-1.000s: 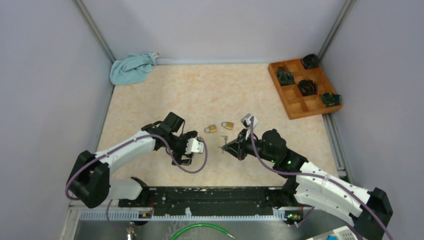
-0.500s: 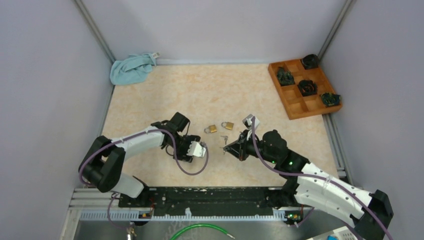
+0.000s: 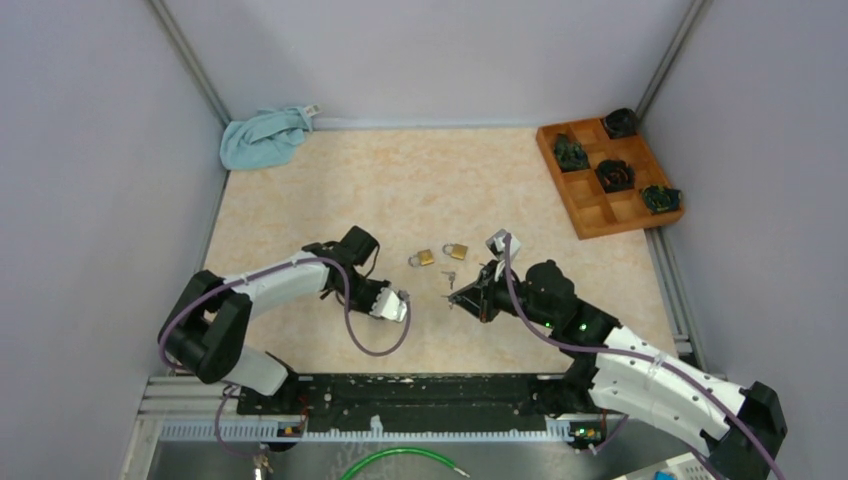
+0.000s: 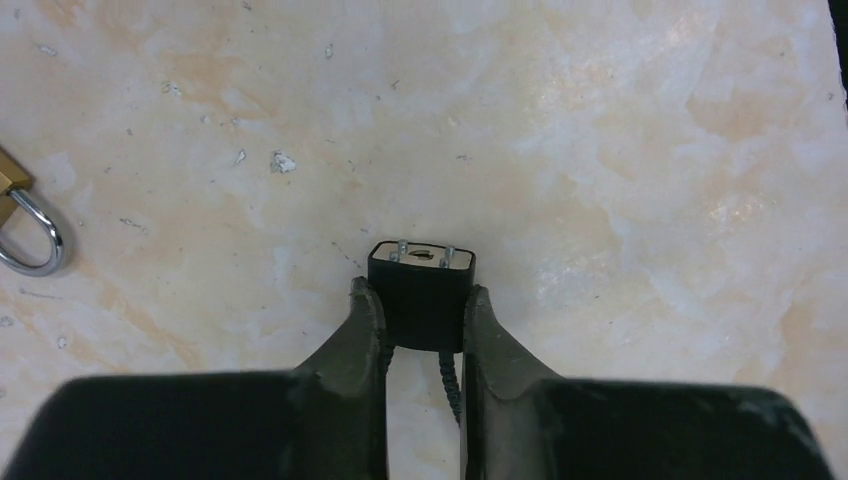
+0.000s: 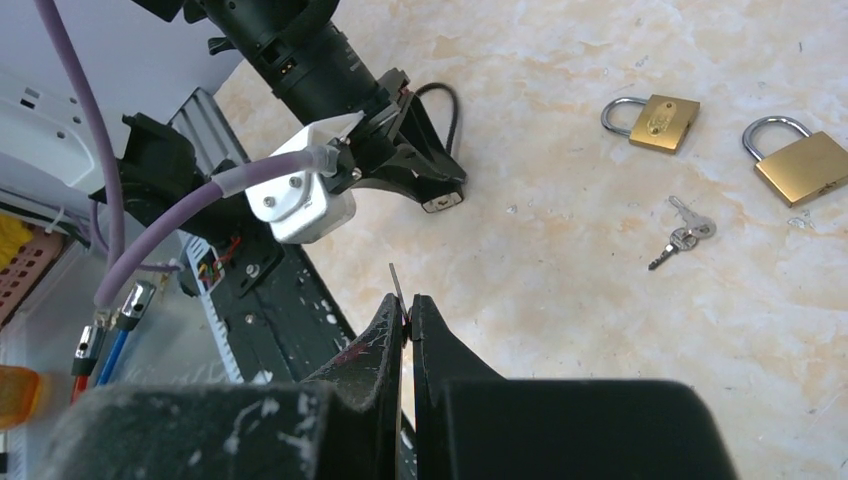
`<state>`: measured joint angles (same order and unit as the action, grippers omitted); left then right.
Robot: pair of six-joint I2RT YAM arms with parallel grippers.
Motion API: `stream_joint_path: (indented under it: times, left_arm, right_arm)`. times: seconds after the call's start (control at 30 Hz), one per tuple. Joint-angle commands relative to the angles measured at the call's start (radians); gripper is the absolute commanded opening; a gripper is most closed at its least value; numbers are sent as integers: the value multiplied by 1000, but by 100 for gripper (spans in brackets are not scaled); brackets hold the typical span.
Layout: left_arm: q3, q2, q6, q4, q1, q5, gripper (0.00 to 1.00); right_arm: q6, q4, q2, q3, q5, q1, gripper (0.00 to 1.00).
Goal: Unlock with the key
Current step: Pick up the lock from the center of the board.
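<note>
- Since a second ago the left hand point(image 4: 421, 294) has come down to the desk point(image 3: 400, 190) and narrowed from wide open; its fingers now press both sides of the black padlock point(image 4: 421, 266), whose keyway faces away from the wrist.
- The right hand point(image 5: 405, 302) has barely shifted: it stays pinched tight on the key point(image 5: 395, 278), the thin blade sticking up past the fingertips, near the black padlock but apart from it.
- A small bunch of keys point(image 5: 683, 237) lies between the right hand and two brass padlocks point(image 5: 665, 122), shackles closed.
- A blue cloth point(image 3: 265, 135) sits in the far left corner, a wooden tray point(image 3: 598, 213) far right.
</note>
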<state>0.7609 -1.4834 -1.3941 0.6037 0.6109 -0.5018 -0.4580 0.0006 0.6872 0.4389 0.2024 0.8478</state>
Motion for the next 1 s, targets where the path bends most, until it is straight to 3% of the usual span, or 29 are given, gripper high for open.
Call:
stream_joint_path:
  times: [0.0, 0.2, 0.33, 0.47, 0.67, 0.97]
  left_arm:
    - [36, 1, -20, 63, 3, -37, 0]
    - [237, 122, 75, 126, 1, -29, 0]
    - [332, 291, 112, 32, 1, -71, 0]
    - [315, 472, 173, -157, 1, -84, 0]
    - [238, 624, 167, -337, 3, -139, 0]
    - [224, 656, 84, -367, 3, -91, 0]
  right_arm:
    - [-5, 21, -7, 51, -11, -6, 0]
    - [30, 1, 44, 136, -11, -8, 0]
    - [63, -39, 111, 252, 15, -9, 0]
    - [100, -74, 161, 384, 44, -10, 0]
    - [144, -111, 241, 528, 74, -10, 0]
    - [203, -113, 297, 635, 65, -6, 0]
